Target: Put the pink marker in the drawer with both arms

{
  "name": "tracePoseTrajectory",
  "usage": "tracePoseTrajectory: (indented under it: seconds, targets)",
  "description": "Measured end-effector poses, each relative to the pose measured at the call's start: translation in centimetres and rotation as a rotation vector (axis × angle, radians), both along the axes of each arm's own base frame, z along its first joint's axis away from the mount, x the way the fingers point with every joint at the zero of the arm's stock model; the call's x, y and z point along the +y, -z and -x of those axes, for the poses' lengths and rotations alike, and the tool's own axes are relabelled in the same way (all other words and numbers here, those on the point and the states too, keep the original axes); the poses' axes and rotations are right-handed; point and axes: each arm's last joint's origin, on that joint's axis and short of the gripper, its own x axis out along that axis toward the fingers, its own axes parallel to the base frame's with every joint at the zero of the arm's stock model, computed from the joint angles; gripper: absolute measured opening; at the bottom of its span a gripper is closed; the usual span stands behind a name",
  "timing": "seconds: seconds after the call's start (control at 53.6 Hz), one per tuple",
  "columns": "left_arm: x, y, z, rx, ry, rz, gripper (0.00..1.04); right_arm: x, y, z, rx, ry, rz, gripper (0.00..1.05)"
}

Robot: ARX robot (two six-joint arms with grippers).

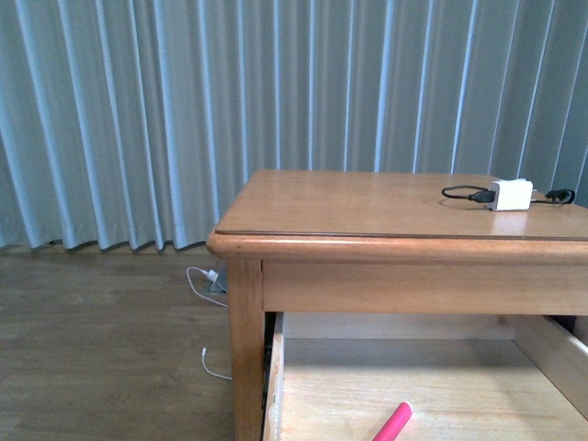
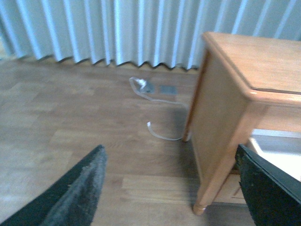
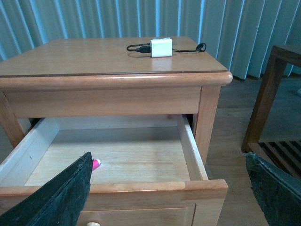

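One pink marker (image 1: pixel 392 422) — lying inside open drawer (image 1: pixel 459 390).

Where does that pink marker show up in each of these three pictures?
Front view: pink marker lies in the open drawer, at the picture's bottom edge.
Left wrist view: not in it.
Right wrist view: on the drawer floor, partly hidden by a dark finger.
Shared landmark: the wooden table, in all three.

Pink mkr (image 1: pixel 393 422) flat in open drawer (image 1: pixel 274 378)
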Motion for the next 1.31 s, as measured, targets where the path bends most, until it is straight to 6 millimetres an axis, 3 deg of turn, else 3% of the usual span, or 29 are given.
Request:
tracePoseTrajectory:
  seconds: [0.224, 0.411, 1.064, 1.306]
  targets:
    - [-0.1, 2.9, 1.0, -0.006, 0.025, -0.03, 0.37, 0.0, 0.0, 0.0, 0.0, 0.0, 0.0, 0.96]
    - [-0.1, 4.0, 1.6, -0.016, 0.026, -0.036, 0.04, 0.0, 0.0, 0.0, 0.0, 0.0, 0.0, 0.96]
    - [-0.1, 6.6, 3.4, -0.009, 0.028, -0.038, 0.04, 0.0, 0.0, 0.0, 0.0, 0.0, 0.0, 0.96]
    - [-0.1, 6.5, 4.0, -0.038, 0.027, -0.04, 0.04, 0.0, 0.0, 0.0, 0.0, 0.0, 0.0, 0.96]
